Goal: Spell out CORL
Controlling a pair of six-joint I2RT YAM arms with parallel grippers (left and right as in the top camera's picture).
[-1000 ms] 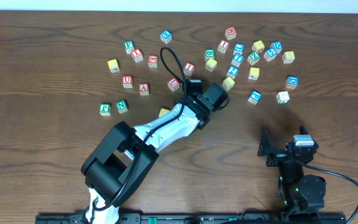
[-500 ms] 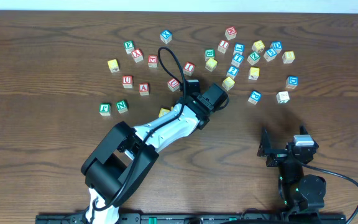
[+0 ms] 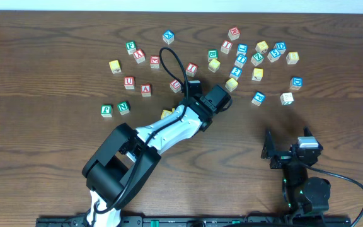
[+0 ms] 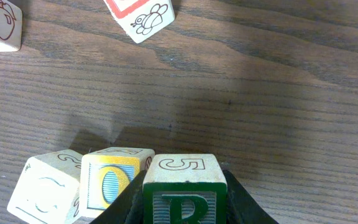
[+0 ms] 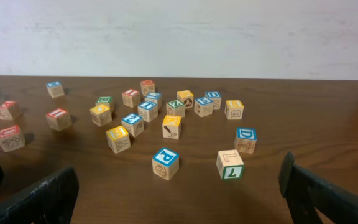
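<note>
My left gripper point(image 4: 182, 202) is shut on a green R block point(image 4: 182, 183), which shows a 5 on its far side. It holds the block close against the right side of a yellow and blue O block point(image 4: 112, 177), and a pale block point(image 4: 45, 186) sits left of that one. In the overhead view the left arm point(image 3: 188, 116) hides this row except for a yellow corner point(image 3: 166, 114). The white L block point(image 5: 230, 164) stands at the right point(image 3: 287, 98). My right gripper point(image 5: 179, 199) is open and empty, near the front edge point(image 3: 288, 154).
Many loose letter blocks lie across the far half of the table, in a right cluster point(image 3: 241, 57) and a left group point(image 3: 134, 69). A blue P block point(image 5: 165, 162) sits beside the L block. A red-bordered block point(image 4: 140, 15) lies just beyond the left gripper.
</note>
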